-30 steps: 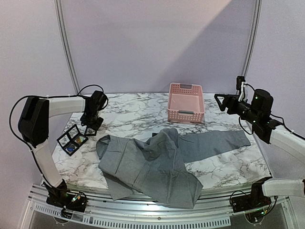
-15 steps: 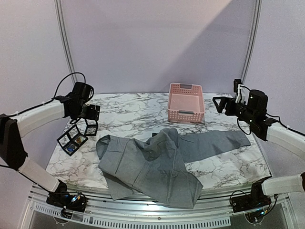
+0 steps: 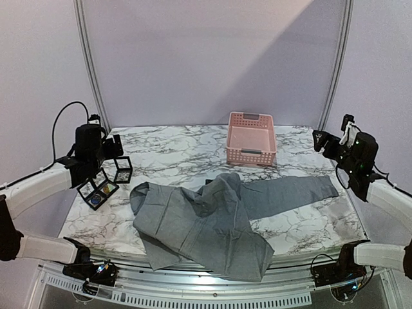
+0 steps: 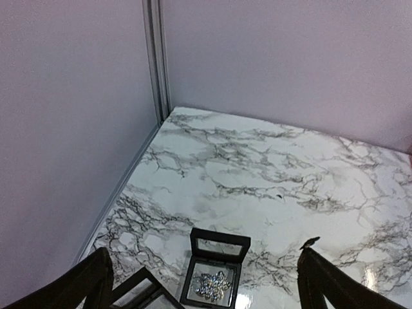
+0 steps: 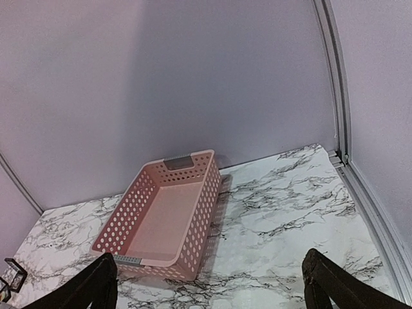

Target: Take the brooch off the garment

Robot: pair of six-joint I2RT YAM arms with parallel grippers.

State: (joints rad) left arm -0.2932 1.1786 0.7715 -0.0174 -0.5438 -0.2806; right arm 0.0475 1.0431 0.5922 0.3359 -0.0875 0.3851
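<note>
Brooch [image 4: 212, 284] is apparently lying in black case [image 4: 217, 239], lower centre, off garment [image 3: 206, 219]; left end effector [image 3: 111, 147], just released, and right end effector [image 3: 325, 141], already empty, are retreating outward: task looking done.

The garment [image 3: 199, 225] lies crumpled across the front centre of the surface [image 3: 180, 148], with one part reaching right. The basket [image 3: 250, 158] sits behind it at the rear, right of centre. Two cases [image 3: 98, 188] stand near the left edge, just left of the garment.
</note>
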